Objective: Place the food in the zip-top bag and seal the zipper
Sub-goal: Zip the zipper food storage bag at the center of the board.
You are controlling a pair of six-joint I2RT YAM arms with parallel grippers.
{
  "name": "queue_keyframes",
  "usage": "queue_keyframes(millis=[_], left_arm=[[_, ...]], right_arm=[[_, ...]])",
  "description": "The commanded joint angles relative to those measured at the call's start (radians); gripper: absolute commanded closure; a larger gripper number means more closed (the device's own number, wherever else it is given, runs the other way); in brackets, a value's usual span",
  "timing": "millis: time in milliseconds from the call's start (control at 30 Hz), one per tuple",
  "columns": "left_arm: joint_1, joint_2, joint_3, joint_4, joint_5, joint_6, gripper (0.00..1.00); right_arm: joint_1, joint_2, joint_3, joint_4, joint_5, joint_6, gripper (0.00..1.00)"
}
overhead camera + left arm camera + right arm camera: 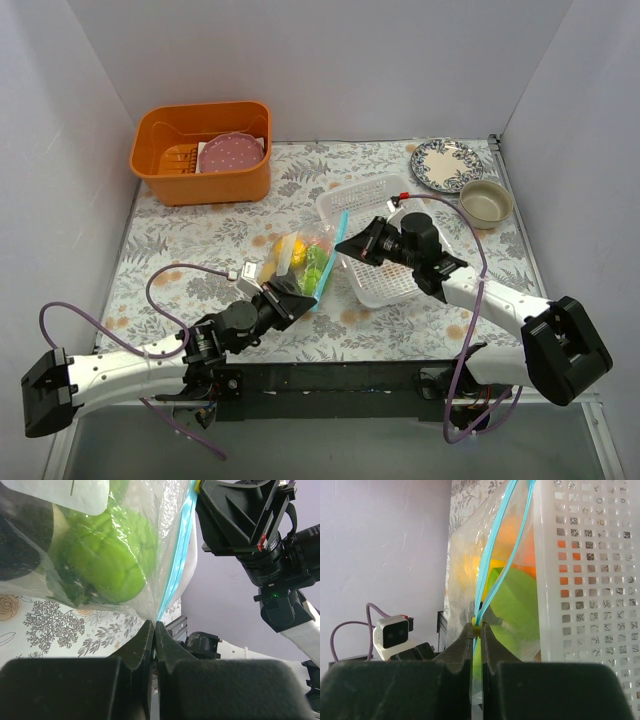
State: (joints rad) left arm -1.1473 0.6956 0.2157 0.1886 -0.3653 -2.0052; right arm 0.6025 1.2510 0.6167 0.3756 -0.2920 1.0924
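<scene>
The clear zip-top bag (298, 262) lies mid-table with the food inside: yellow, orange and green pieces (300, 255). Its teal zipper (335, 245) runs along the right edge, next to the white mesh basket (385, 270). My left gripper (303, 297) is shut on the bag's near zipper end (156, 621); a green piece (110, 560) shows through the plastic. My right gripper (343, 245) is shut on the small yellow slider (477, 627) on the zipper (492, 565). Beyond the slider the two teal strands stand apart. Green (515, 600) and orange (505, 535) food shows behind them.
An orange tub (203, 150) holding a pink plate (232, 153) stands at the back left. A patterned plate (445, 163) and a beige bowl (486, 202) are at the back right. The mesh basket (590, 580) touches the bag's mouth side.
</scene>
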Motion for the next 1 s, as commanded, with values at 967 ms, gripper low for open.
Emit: queue_keyframes(millis=[967], left_arm=[[-0.008, -0.1, -0.042, -0.141, 0.0, -0.035, 1.0]], right_arm=[[-0.164, 0.116, 0.133, 0.172, -0.007, -0.028, 0.91]])
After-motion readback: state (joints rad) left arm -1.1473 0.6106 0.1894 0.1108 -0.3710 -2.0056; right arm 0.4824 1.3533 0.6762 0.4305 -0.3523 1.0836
